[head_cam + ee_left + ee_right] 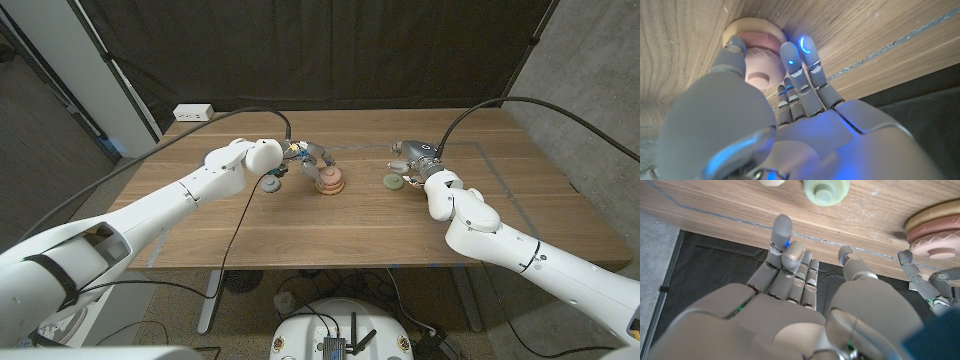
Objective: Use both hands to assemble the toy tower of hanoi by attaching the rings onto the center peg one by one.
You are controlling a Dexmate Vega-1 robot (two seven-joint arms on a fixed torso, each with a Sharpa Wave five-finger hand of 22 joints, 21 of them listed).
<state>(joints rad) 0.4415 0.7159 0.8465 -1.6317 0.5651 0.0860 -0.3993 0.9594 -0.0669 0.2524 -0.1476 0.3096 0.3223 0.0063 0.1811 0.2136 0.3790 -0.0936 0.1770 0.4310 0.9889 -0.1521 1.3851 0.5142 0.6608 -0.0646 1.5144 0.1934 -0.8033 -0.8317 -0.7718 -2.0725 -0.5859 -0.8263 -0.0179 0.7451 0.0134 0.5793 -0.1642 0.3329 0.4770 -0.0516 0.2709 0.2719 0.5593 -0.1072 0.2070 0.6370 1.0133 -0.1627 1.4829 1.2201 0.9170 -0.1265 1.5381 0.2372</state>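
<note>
The tower stands mid-table: a tan base carrying a pink ring with a paler pink one on top. My left hand hovers just behind and left of it. Its fingers and thumb are spread close on either side of the pink ring, and I see no clear grip. A light green ring lies on the table to the right. My right hand is beside and behind it, fingers extended and holding nothing. A dark grey-teal ring lies by my left wrist.
A pale ring lies next to the green one. A white power strip sits at the table's back left corner. A thin taped outline runs across the wooden tabletop.
</note>
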